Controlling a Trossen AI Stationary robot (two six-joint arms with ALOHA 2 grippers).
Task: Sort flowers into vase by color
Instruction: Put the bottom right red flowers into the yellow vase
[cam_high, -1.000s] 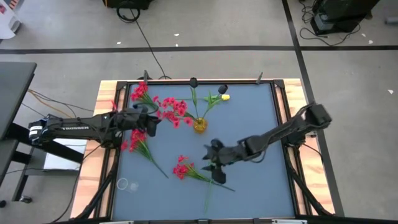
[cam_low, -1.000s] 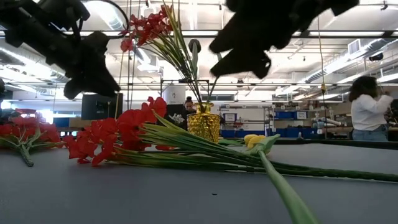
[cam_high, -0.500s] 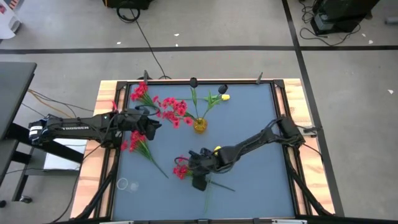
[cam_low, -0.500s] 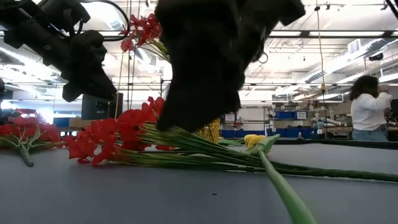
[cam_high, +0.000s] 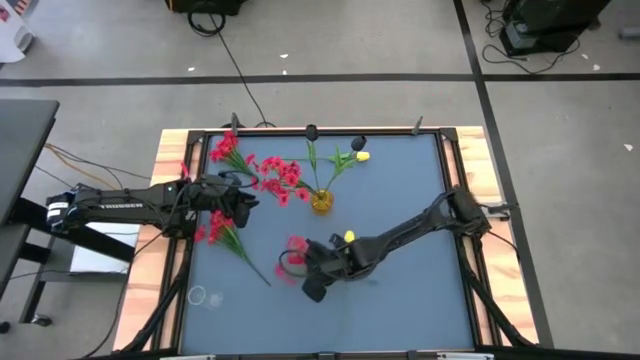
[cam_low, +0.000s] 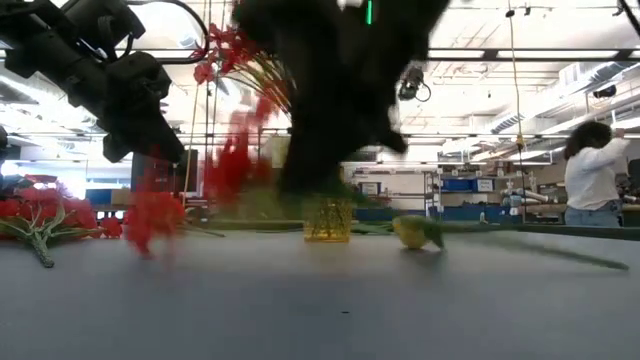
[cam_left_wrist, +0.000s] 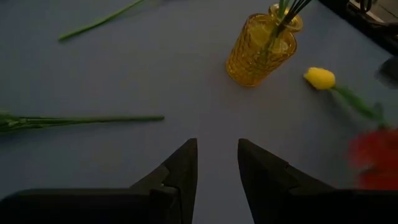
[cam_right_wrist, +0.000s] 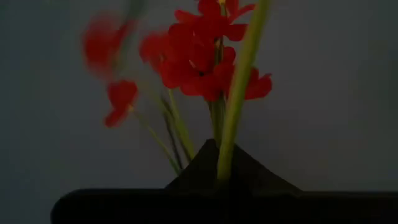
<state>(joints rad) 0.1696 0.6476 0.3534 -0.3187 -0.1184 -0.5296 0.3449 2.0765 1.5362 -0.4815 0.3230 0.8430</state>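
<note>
My right gripper (cam_high: 312, 270) is at the table's near middle, shut on a bunch of red flowers (cam_high: 293, 248), which shows blurred in the low view (cam_low: 235, 160). A yellow tulip (cam_high: 348, 237) lies beside my right arm, its head low over the table (cam_low: 410, 232). A yellow glass vase (cam_high: 321, 201) stands at the table's middle with red flowers (cam_high: 276, 176) and two dark tulips (cam_high: 358, 155) in it. My left gripper (cam_high: 243, 205) hovers open and empty left of the vase (cam_left_wrist: 261, 43). Two more red bunches (cam_high: 225, 150) (cam_high: 220, 232) lie on the table at the left. My right gripper pinches the thin green stems (cam_right_wrist: 214, 134) of the red bunch between its two shut fingers, together with a thicker green stem (cam_right_wrist: 241, 87). The blossoms (cam_right_wrist: 205, 56) stick out beyond the fingertips. The blossom end is up off the table; the stems' far ends are hidden by the gripper.
The table has a raised dark frame (cam_high: 445, 170) with wooden edges. A small clear ring (cam_high: 197, 295) lies near the front left corner. A person (cam_low: 592, 175) stands far off in the room behind the table.
My right gripper has gone toward the table's left, down onto the red bunch near the front, and has taken hold of its stems. The bunch has come up off the table and swung toward the vase. The tulip's stem has turned from pointing at the near edge toward the right.
</note>
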